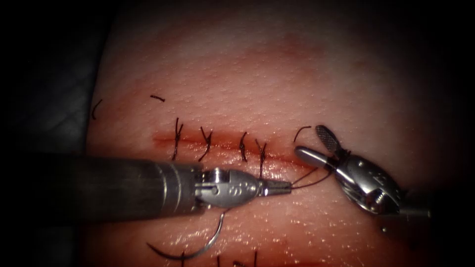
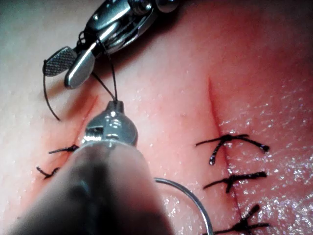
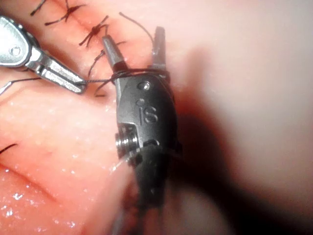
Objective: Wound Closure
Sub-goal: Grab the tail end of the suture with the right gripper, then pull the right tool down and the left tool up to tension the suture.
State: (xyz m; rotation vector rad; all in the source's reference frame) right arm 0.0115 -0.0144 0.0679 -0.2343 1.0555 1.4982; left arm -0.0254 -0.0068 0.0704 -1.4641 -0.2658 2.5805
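Left tool (image 1: pixel 284 187) level from 9 o'clock, pinching thread (image 1: pixel 309 179).
Right tool (image 1: pixel 316 143) spread, thread-wrapped; needle (image 1: pixel 205 244) lies free at 6 o'clock.

The left hand (image 1: pixel 282 188) is bright, polished metal with a smooth, mirror-like sheen, and the shaft (image 1: pixel 123 185) behind it is a duller, brushed grey metal with fine ridged rings. The right hand (image 1: pixel 316 146) is the same glossy steel — the inner face of one jaw is cross-hatched and rough, the other jaw's back smooth and shiny. The needle (image 1: pixel 210 244) is thin, smooth, gleaming wire. The thread (image 1: pixel 309 179) is dark, matt and fibrous, as are the knotted stitches (image 1: pixel 205 143). The tissue (image 1: pixel 257 84) is soft, pale-pink flesh with a finely pebbled, pored skin — wet and glistening near the cut (image 1: pixel 222 143), duller farther away.
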